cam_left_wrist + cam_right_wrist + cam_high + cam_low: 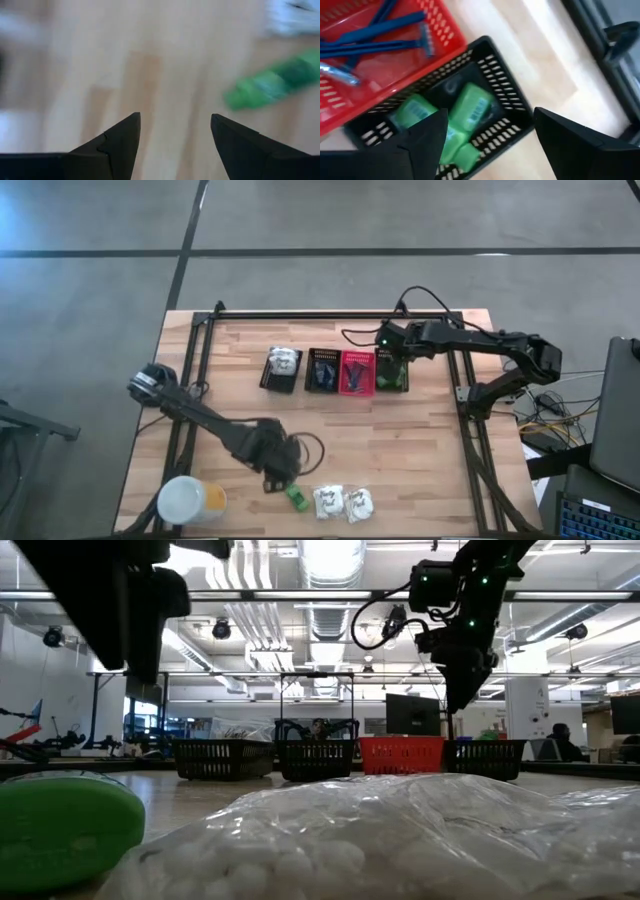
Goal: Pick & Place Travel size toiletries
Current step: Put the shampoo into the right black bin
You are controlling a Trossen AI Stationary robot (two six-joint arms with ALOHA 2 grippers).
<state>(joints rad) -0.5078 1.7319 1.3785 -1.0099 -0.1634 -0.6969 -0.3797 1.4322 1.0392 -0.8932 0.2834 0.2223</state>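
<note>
Left hand (174, 131): fingers apart, empty, low over counter (420, 450) near front edge. Green bottle (296, 496) lies on counter just beside it; 2 white packets (343, 503) next to bottle.

Right hand (489, 131): fingers apart, empty, above black basket (502, 95) at right end of 4-basket row. Right wrist view shows contents most clearly: several green bottles (470, 111) in black basket, blue razors (380, 36) in red basket (437, 27). High view shows yellow container (190, 502) at front-left corner.

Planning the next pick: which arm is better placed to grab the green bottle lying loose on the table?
Left. Its claw hovers open right beside the loose green bottle, while the right claw is open above the far black basket of green bottles.
</note>
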